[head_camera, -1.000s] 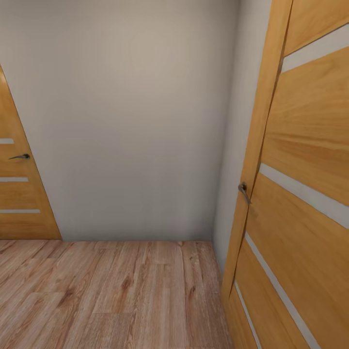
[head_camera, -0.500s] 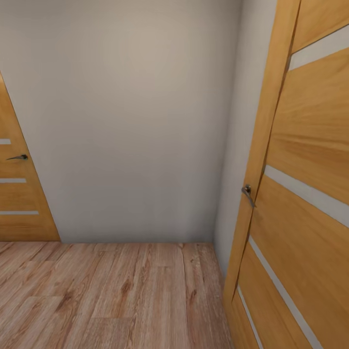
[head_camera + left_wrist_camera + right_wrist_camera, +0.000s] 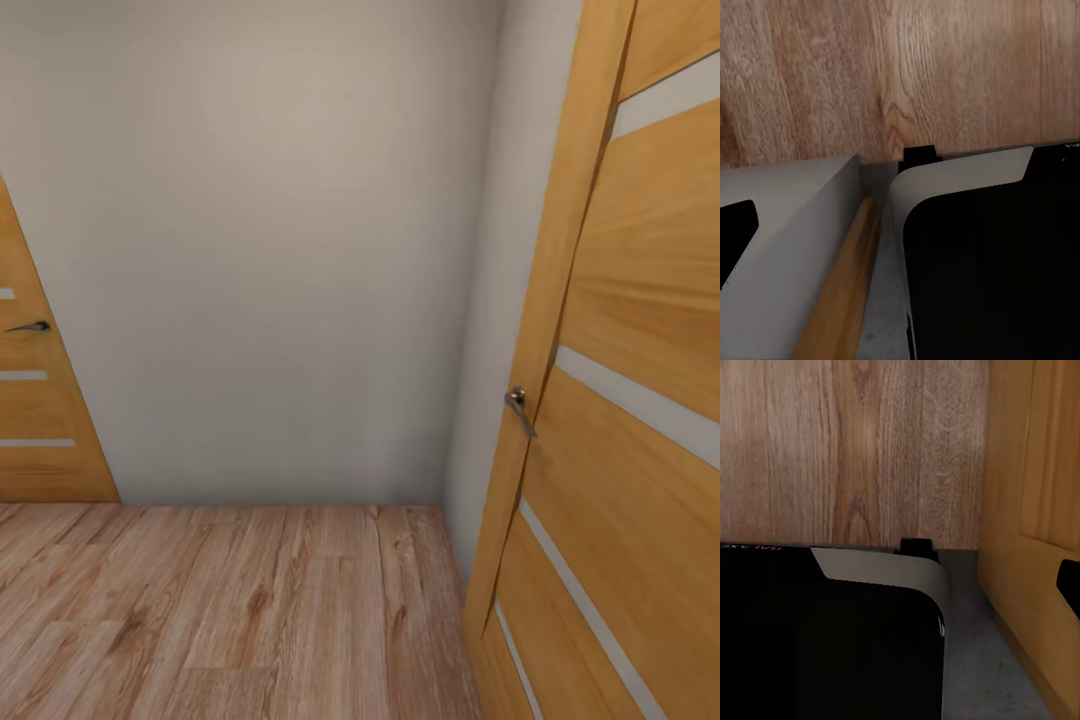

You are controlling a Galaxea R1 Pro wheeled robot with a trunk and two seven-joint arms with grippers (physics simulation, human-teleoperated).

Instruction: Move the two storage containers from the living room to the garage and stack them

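Note:
The two storage containers are out of view. I am in a narrow passage with a light wood-plank floor (image 3: 250, 610) and a plain pale wall (image 3: 270, 250) straight ahead. In the left wrist view my own black and white base (image 3: 967, 180) stands over the planks, and a dark fingertip (image 3: 735, 240) of the left arm juts in at the picture's edge. The right wrist view shows the base (image 3: 885, 566) again, with a dark fingertip (image 3: 1069, 585) of the right arm in front of an orange door. Nothing is seen held.
An orange wooden door (image 3: 620, 400) with pale stripes and a metal handle (image 3: 519, 408) stands close on my right, its broad face toward me. A second such door (image 3: 40, 420) with a handle (image 3: 30, 327) is at the far left. Open planks lie between them.
The whole head view has shifted slightly: the right door and its handle sit further right and lower, the left door further left. The camera has moved forward.

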